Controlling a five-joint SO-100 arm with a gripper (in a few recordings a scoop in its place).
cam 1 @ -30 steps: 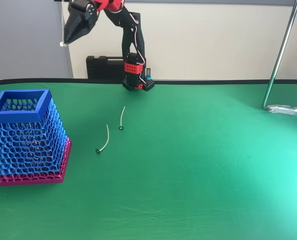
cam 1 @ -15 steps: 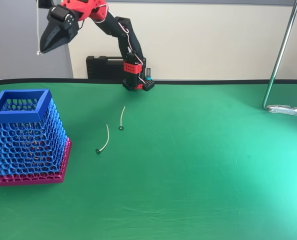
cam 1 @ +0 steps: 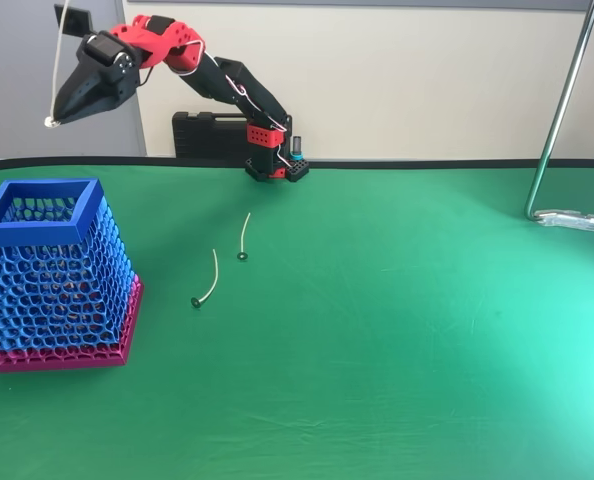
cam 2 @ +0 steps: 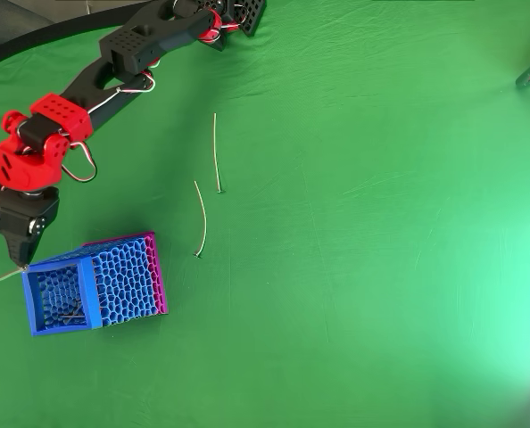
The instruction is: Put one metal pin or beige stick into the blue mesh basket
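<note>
Currently the tool [cam 1: 59,115] is clenched on a pale pin [cam 1: 56,62], held high above the blue basket [cam 1: 39,212]. Two curved pins [cam 1: 209,280] lie on the green counter [cam 1: 397,330] beside the basket.

Beige stick [cam 1: 55,62] held upright — above blue basket [cam 1: 39,212].

The fixed view stood low at the near edge of the green cloth-covered table [cam 1: 397,380] and faced across it toward the red-and-black arm's base [cam 1: 275,160] and the pale wall behind, taking in the whole tabletop from some way off. The overhead view looked straight down from high up, with the arm's base [cam 2: 238,11] at its top edge. Both views shared the tall blue honeycomb-mesh basket with a magenta base [cam 1: 52,275] [cam 2: 91,285] and the two curved pale pins [cam 1: 209,280] [cam 2: 202,218].
</note>
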